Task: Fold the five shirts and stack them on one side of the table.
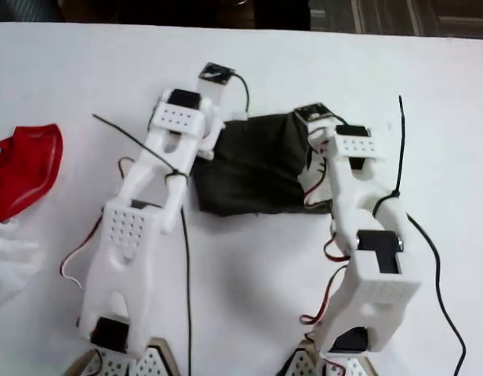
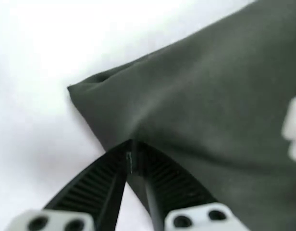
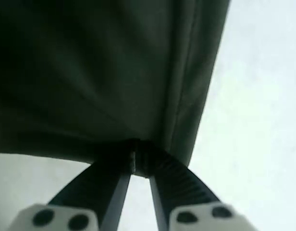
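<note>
A dark grey-green shirt [image 1: 253,164] lies folded in the middle of the white table, between the two arms. My left gripper [image 2: 131,153] is shut on the shirt [image 2: 201,96] at its edge, close to a folded corner. My right gripper [image 3: 135,156] is shut on the shirt [image 3: 90,82] at its opposite edge, pinching the cloth. In the high view the left gripper [image 1: 204,149] sits at the shirt's left side and the right gripper [image 1: 318,153] at its right side.
A red shirt [image 1: 23,166] lies at the table's left edge, with a white shirt [image 1: 10,258] below it. Black cables [image 1: 187,258] trail from both arms across the table [image 1: 430,78]. Bare white surface lies behind and to the right.
</note>
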